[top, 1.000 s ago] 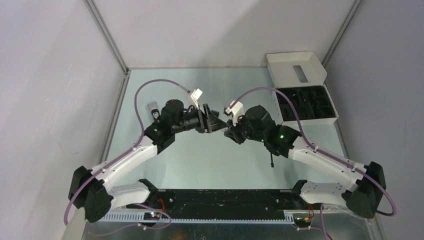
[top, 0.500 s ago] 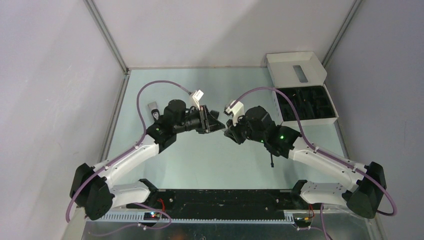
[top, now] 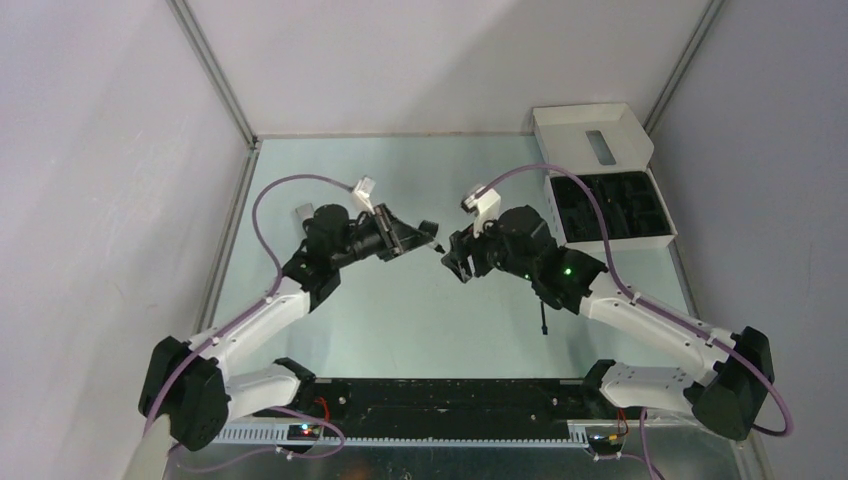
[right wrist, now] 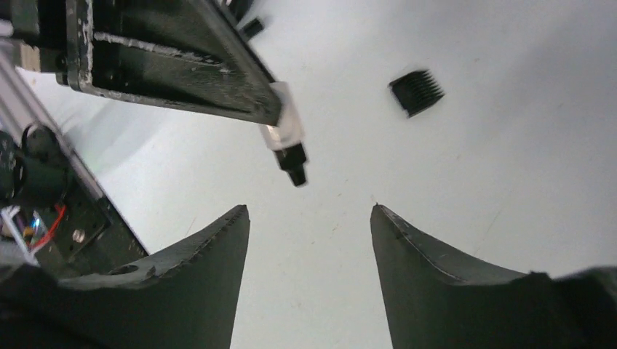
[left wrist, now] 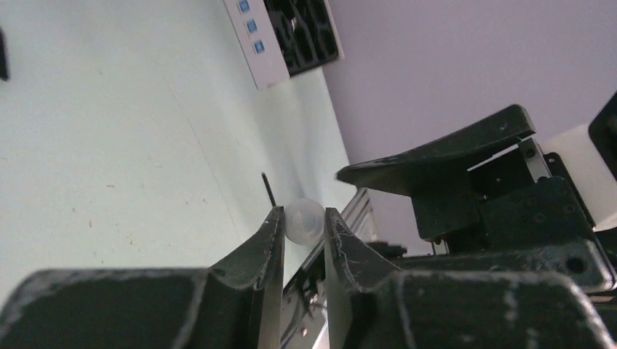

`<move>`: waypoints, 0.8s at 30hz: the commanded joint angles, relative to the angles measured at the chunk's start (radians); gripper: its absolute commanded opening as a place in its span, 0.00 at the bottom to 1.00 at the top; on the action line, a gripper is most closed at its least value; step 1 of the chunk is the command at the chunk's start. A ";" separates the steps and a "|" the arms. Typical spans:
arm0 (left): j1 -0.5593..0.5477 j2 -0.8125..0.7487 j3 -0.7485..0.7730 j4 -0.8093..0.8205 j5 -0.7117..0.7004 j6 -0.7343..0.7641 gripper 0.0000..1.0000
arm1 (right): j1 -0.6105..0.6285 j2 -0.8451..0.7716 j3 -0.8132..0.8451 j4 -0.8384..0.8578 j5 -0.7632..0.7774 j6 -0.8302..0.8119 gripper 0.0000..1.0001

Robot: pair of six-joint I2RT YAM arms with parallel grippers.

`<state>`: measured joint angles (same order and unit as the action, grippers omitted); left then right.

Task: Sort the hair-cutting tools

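Note:
My left gripper [left wrist: 302, 217] is shut on a small translucent bottle [left wrist: 305, 225] with a black tip [right wrist: 293, 169], held above the table. In the top view the left gripper [top: 422, 235] faces my right gripper [top: 455, 260] across a short gap. The right gripper [right wrist: 309, 211] stands open and empty close to the bottle. A black comb attachment [right wrist: 416, 92] lies on the table beyond it. A thin stick brush [top: 543, 322] lies near the right forearm. The silver-grey clipper [top: 304, 214] shows partly behind the left arm.
A white box [top: 592, 135] with a black compartment tray [top: 610, 212] stands at the back right. A small black piece [right wrist: 251, 27] lies on the table past the left gripper. Grey walls close in the pale green table.
The left gripper closed on the small bottle, then the right gripper opened and let it go. The left arm has drawn back to the left with the bottle.

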<state>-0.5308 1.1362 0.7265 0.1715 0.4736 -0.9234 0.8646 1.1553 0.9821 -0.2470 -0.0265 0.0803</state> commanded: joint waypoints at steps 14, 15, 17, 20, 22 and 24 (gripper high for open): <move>0.106 -0.188 -0.368 0.748 -0.331 -0.680 0.05 | -0.185 0.020 -0.053 0.592 -0.147 0.607 0.74; 0.106 -0.195 -0.371 0.755 -0.347 -0.704 0.05 | -0.184 0.038 -0.056 0.640 -0.150 0.653 0.72; 0.105 -0.206 -0.372 0.765 -0.364 -0.725 0.05 | -0.177 0.067 -0.061 0.706 -0.158 0.709 0.68; 0.104 -0.225 -0.367 0.760 -0.383 -0.742 0.05 | -0.145 0.110 -0.062 0.785 -0.152 0.749 0.65; 0.104 -0.231 -0.361 0.755 -0.384 -0.755 0.05 | -0.127 0.131 -0.062 0.848 -0.144 0.770 0.63; 0.101 -0.232 -0.360 0.755 -0.387 -0.775 0.05 | -0.117 0.153 -0.062 0.886 -0.141 0.781 0.62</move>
<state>-0.4294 0.9218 0.3534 0.8726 0.1295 -1.6337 0.7185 1.2812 0.9184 0.4370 -0.1669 0.7799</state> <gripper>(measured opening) 0.246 0.628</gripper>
